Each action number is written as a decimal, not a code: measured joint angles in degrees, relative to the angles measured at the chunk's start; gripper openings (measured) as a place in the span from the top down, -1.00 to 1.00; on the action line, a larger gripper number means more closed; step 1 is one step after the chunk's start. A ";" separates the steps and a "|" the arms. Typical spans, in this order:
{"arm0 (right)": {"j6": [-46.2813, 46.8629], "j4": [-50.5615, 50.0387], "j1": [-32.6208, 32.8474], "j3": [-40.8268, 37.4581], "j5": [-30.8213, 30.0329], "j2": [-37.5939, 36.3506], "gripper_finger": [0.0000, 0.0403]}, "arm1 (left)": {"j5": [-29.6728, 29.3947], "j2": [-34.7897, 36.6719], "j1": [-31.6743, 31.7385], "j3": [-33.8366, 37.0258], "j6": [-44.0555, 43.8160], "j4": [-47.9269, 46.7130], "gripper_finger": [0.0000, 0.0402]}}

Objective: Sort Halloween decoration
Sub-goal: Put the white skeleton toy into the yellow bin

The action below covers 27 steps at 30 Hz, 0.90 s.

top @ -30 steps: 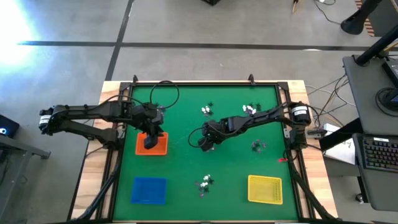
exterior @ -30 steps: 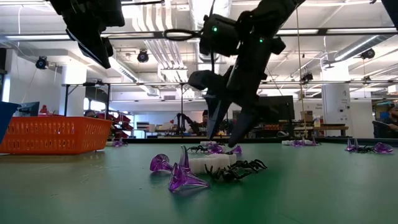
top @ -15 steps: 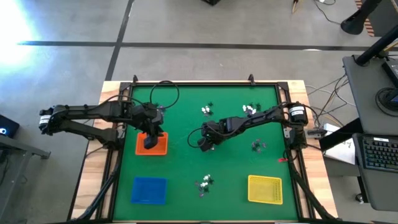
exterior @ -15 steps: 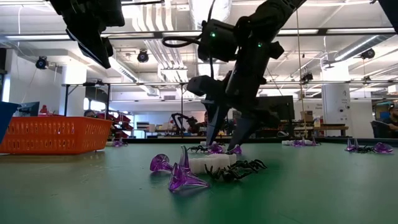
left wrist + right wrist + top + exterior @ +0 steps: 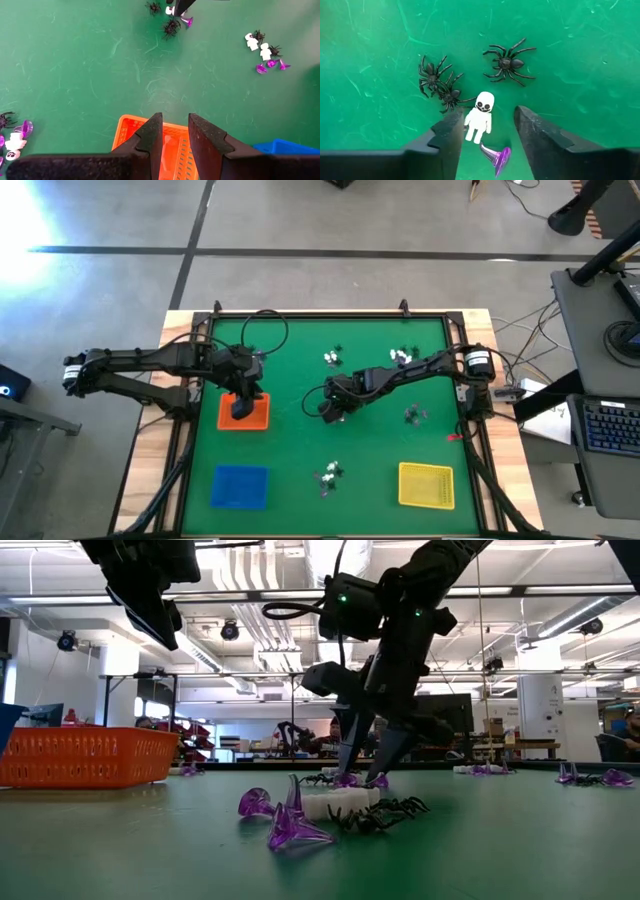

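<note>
1. A small white plastic skeleton figure (image 5: pixel 479 117) is seen lying flat on the green felt table surface (image 5: pixel 580 60), between the two spread dark fingers (image 5: pixel 446 140) of the right gripper (image 5: pixel 485 131) and nearer to one of them.
2. A translucent purple plastic witch hat lies on its side just beside the skeleton's feet, also within the gap between those fingers.
3. Two black plastic spiders tangled together (image 5: pixel 437 82) are found just beyond one fingertip, and a single black plastic spider (image 5: pixel 509 62) lies a little farther ahead of the gap, apart from the skeleton.
4. In the low view the right gripper (image 5: pixel 365 765) is shown lowered to the table with its tips around this small heap, fingers apart; nothing is pinched.
5. Other clusters of the trinkets (image 5: pixel 330 473) are scattered elsewhere on the table, well apart from both grippers.
6. The left gripper (image 5: pixel 172 132) hangs above the orange plastic mesh tray (image 5: pixel 172 150), its fingers separated by a narrow gap with nothing seen between them.
7. A blue rectangular tray (image 5: pixel 240 485) and a yellow rectangular tray (image 5: pixel 426 483) sit at the near side of the table, away from both pairs of fingers.
</note>
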State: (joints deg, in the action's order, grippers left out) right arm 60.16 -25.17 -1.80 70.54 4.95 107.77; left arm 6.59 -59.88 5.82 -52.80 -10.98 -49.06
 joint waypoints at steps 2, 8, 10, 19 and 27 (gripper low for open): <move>0.02 -0.04 0.00 0.00 0.02 0.00 0.24 | 0.00 0.00 0.00 0.00 0.02 0.00 0.63; 0.37 -0.02 0.00 -0.02 0.05 0.00 0.46 | 0.01 0.00 0.00 0.00 0.00 0.00 0.63; 0.35 0.02 0.00 -0.02 0.18 0.04 0.55 | 0.00 0.00 0.00 0.00 0.01 0.00 0.63; -1.07 0.43 -0.11 -0.02 2.79 -0.41 0.94 | 0.01 0.00 0.00 0.00 0.03 0.00 0.63; -1.19 -0.18 -0.09 -0.09 3.02 -1.62 0.96 | 0.00 0.00 0.00 0.00 0.03 -0.02 0.63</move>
State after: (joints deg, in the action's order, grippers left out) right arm 58.97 -25.35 -1.89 70.46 7.97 106.14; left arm 6.59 -59.88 5.82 -52.80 -10.95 -49.08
